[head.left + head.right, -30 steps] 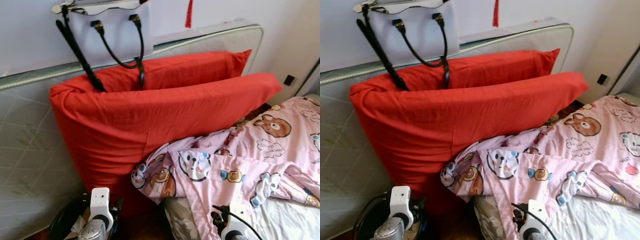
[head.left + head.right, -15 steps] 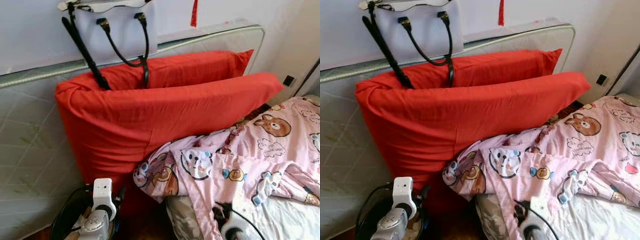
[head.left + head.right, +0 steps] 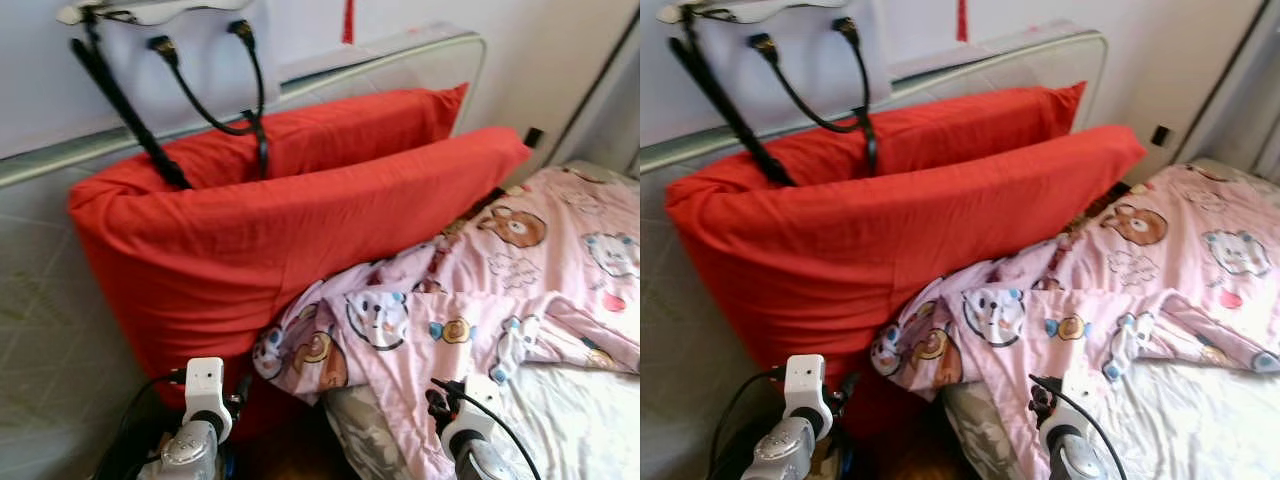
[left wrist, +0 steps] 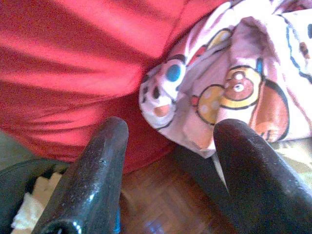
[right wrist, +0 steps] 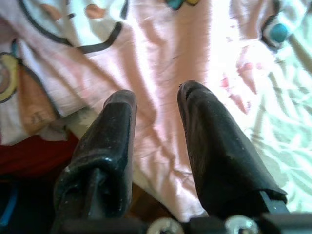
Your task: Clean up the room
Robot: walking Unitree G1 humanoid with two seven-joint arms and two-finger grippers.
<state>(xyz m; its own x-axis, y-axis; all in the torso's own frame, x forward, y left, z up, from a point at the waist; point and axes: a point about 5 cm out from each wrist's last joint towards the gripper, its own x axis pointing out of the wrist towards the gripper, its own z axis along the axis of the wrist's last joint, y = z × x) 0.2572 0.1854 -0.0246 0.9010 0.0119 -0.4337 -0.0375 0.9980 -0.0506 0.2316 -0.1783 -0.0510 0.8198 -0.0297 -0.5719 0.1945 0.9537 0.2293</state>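
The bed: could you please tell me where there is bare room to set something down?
Bare white sheet lies free at the right, bordered by the pink cartoon blanket above it. Leftward it is crowded: the blanket bunches against the folded red mattress. Between them, a narrow strip of wood floor shows.

The robot's left silver arm point(image 3: 190, 455) ends in a white boxy wrist block with two small dark holes, a thin black cable looping off at nine o'clock. The right silver arm point(image 3: 470, 455) carries a similar cable. Each gripper's thick fingers point(image 4: 92, 180) are glossy black with rounded tips.
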